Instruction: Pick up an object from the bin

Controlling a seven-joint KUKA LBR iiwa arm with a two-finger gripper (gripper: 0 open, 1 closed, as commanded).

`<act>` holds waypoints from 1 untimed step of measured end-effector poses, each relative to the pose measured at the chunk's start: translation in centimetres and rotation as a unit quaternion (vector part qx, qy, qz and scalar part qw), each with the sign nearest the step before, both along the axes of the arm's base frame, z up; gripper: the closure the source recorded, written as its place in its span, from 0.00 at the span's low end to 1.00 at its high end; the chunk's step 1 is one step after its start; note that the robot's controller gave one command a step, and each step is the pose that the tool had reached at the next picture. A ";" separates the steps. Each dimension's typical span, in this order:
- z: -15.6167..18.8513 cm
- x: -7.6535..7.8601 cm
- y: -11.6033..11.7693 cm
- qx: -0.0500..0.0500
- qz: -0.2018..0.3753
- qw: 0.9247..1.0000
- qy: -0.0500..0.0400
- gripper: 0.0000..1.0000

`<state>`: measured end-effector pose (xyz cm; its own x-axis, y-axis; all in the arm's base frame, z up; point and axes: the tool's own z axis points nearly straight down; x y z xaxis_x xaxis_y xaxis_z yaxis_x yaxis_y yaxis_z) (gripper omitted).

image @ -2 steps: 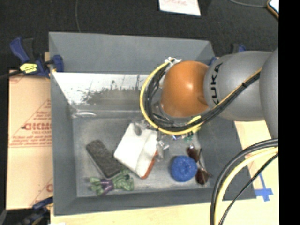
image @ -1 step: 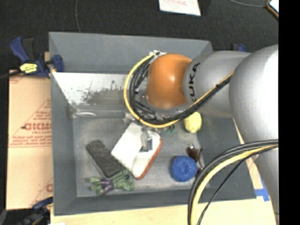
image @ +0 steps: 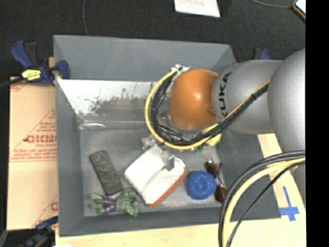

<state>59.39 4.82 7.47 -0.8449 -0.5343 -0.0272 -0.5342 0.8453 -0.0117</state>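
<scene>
Hovering low: pincer (image: 167, 161) over white pad w/ orange rim (image: 143, 175), front-centre of bin (image: 69, 138). Opening: can't tell, wrist hides it. Risk: pad looks wide, flat, so may slip or tilt; blue ball (image: 200, 185) nearby could get nudged.

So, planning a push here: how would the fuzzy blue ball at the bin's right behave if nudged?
The blue ball looks round, so it would probably roll. Its fuzzy surface suggests it is soft and light, likely squashing under a grip.
</scene>
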 end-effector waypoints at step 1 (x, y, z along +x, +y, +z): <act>0.0 0.0 0.0 0.000 0.000 1.000 0.000 1.00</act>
